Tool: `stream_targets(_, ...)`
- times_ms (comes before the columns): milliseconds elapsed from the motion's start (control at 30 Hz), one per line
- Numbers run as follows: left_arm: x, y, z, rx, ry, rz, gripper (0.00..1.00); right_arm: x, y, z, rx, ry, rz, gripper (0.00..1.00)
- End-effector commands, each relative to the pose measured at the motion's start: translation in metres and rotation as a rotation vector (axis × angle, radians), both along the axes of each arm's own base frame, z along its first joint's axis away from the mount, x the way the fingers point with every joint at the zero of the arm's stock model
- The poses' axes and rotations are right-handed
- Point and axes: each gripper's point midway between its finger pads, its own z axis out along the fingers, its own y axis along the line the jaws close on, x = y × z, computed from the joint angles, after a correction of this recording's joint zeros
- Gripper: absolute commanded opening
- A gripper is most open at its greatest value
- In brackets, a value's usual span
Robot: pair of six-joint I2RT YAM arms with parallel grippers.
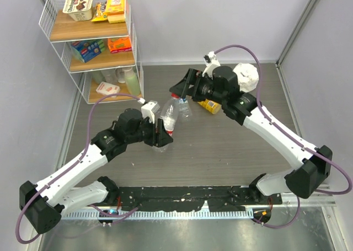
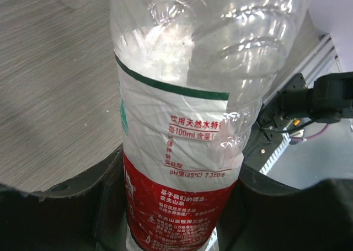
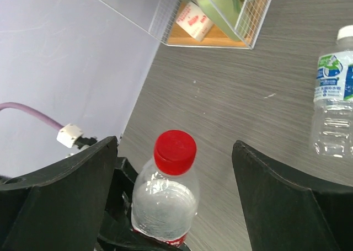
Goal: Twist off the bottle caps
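Observation:
A clear bottle with a red label (image 2: 176, 168) stands tilted off the table, and my left gripper (image 2: 174, 218) is shut on its lower body, jaws pressed against the label. In the top view that bottle (image 1: 167, 118) leans up toward my right gripper (image 1: 177, 91). Its red cap (image 3: 175, 150) sits on the neck, between the right gripper's (image 3: 175, 146) wide-apart fingers (image 3: 60, 196), which are open and do not touch it. A bottle with a blue-white label (image 3: 333, 107) and white cap (image 3: 346, 32) lies on the table beyond. The yellow-orange bottle (image 1: 209, 106) lies under the right arm.
A white wire shelf rack (image 1: 91, 41) with snack boxes and bottles stands at the back left. A crumpled white object (image 1: 246, 76) lies at the back right. Grey walls enclose the table on the left, back and right.

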Motion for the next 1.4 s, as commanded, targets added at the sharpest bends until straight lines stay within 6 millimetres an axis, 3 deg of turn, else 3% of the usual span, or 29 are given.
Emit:
stream_targets(0,0.012,0.004,-0.003,0.024,-0.011,0.067,0.3,0.011,0.004,0.009,-0.01,-0.017,-0.048,0.88)
stream_targets(167,0.013,0.003,-0.008,0.037,0.007,0.068,0.3,0.012,0.017,0.003,-0.011,0.004,-0.032,0.87)
stream_targets(367,0.014,0.001,-0.011,0.042,0.013,0.063,0.29,0.012,0.026,-0.005,-0.011,0.025,-0.012,0.69)
stream_targets(633,0.015,0.001,-0.013,0.052,0.012,0.062,0.29,0.014,0.03,-0.017,-0.024,0.044,-0.008,0.57)
stream_targets(867,0.016,0.007,-0.012,0.065,-0.003,0.087,0.27,0.015,0.032,-0.017,-0.002,0.046,-0.007,0.63)
stream_targets(1133,0.023,0.026,-0.023,0.187,-0.018,0.171,0.19,0.026,0.036,-0.025,-0.048,0.058,-0.027,0.72)
stream_targets(1367,0.035,0.048,-0.017,0.328,-0.102,0.282,0.21,0.034,0.038,-0.019,-0.103,0.022,-0.039,0.82)
